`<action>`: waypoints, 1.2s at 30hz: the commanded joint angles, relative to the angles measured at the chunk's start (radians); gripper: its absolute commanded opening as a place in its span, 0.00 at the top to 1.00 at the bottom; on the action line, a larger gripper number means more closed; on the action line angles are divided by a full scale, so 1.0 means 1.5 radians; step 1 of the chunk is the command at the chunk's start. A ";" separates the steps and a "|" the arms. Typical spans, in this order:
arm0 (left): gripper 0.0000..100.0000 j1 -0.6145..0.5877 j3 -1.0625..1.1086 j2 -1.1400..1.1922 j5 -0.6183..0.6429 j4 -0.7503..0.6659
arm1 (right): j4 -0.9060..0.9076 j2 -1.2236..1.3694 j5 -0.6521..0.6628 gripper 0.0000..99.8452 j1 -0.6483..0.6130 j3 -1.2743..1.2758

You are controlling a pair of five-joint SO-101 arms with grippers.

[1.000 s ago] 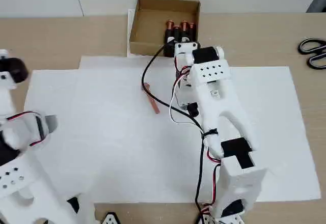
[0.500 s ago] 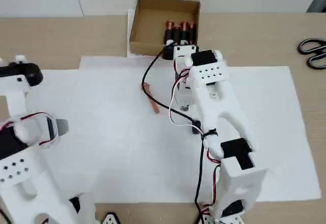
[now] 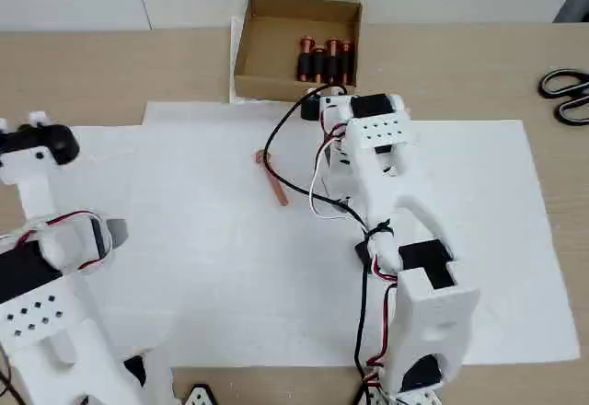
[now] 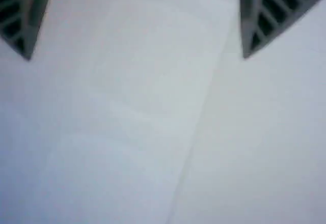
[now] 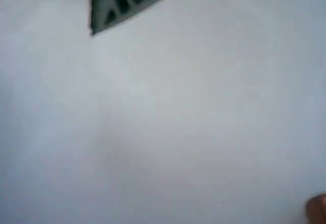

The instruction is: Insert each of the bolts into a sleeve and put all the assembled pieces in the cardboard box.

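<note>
The cardboard box [image 3: 267, 32] stands at the far middle of the table, with several copper-and-black assembled pieces [image 3: 322, 58] lying side by side in it. My right gripper [image 3: 317, 106] hangs well in front of the box, over white paper. One of its fingertips [image 5: 127, 2] shows in the right wrist view with nothing against it, so it looks open. A thin reddish piece [image 3: 273, 179] lies on the paper to the left of that arm. My left gripper [image 4: 137, 20] is open over bare paper at the table's left side [image 3: 37, 138].
A large white paper sheet [image 3: 202, 258] covers the middle of the table. Black scissors [image 3: 566, 92] lie at the far right edge. Loose black and red cables [image 3: 294, 184] hang off the right arm, close to the reddish piece.
The right gripper has drawn back a little farther from the box, over the paper. The left arm has moved farther onto the table from the left edge.
</note>
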 commanded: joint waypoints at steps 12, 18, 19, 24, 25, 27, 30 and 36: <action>0.75 0.002 0.011 -0.012 0.000 -0.016 | 0.114 -0.063 0.032 0.87 0.077 -0.096; 0.75 0.002 0.005 -0.012 0.000 0.000 | 0.115 -0.158 0.033 0.87 0.078 0.025; 0.75 0.002 -0.001 -0.012 0.000 0.005 | 0.115 -0.189 0.034 0.87 0.078 0.054; 0.75 0.002 -0.018 -0.013 0.000 0.014 | 0.114 -0.342 0.053 0.87 0.060 0.203; 0.75 0.002 -0.018 -0.013 0.000 0.014 | 0.113 -0.366 0.059 0.87 0.055 0.228; 0.75 0.002 -0.018 -0.013 0.000 0.015 | 0.108 -0.400 0.065 0.87 0.048 0.280; 0.75 0.002 -0.017 -0.013 0.001 0.015 | 0.102 -0.405 0.087 0.87 0.036 0.329; 0.75 0.002 -0.015 -0.016 0.001 0.015 | 0.011 -0.405 0.087 0.87 0.030 0.422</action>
